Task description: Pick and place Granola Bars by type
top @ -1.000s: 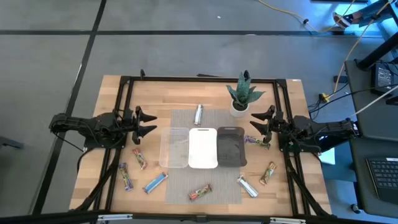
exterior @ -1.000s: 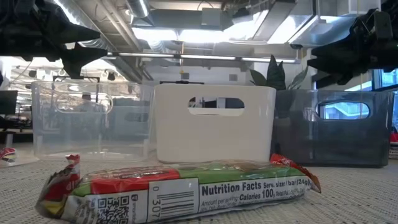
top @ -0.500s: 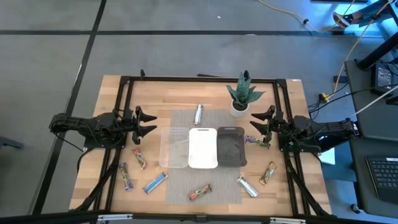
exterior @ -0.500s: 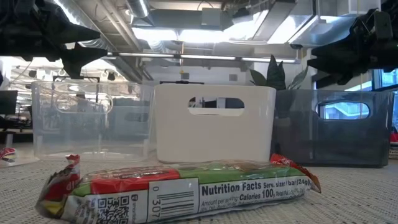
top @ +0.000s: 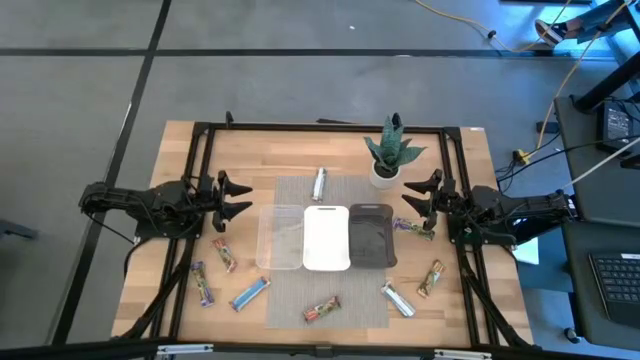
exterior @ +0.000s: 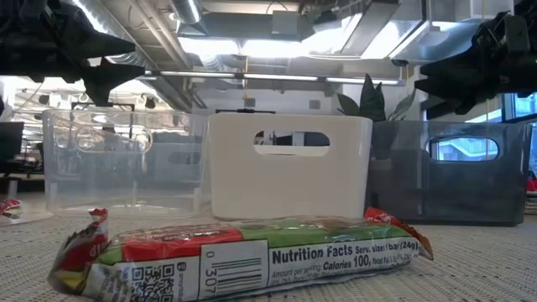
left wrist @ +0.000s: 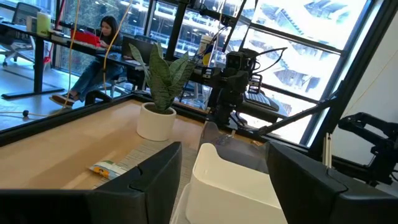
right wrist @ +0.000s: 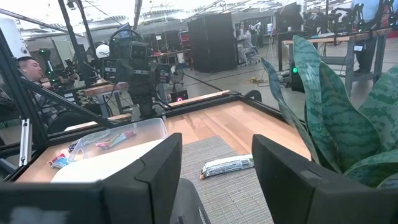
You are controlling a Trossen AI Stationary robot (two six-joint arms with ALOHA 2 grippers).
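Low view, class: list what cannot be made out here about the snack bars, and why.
- Snack bar in front: it fills the foreground and most others lie outside the view or behind the bins.
- Red bar: cut off by the picture's left edge.
- Wrapper brand: only the nutrition panel faces the camera.
- High view: the bars' print is too small to read.

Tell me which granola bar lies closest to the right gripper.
The purple-green bar, lying just right of the dark grey bin, almost under the open right gripper. The orange bar and silver bar lie farther toward the table's front edge.
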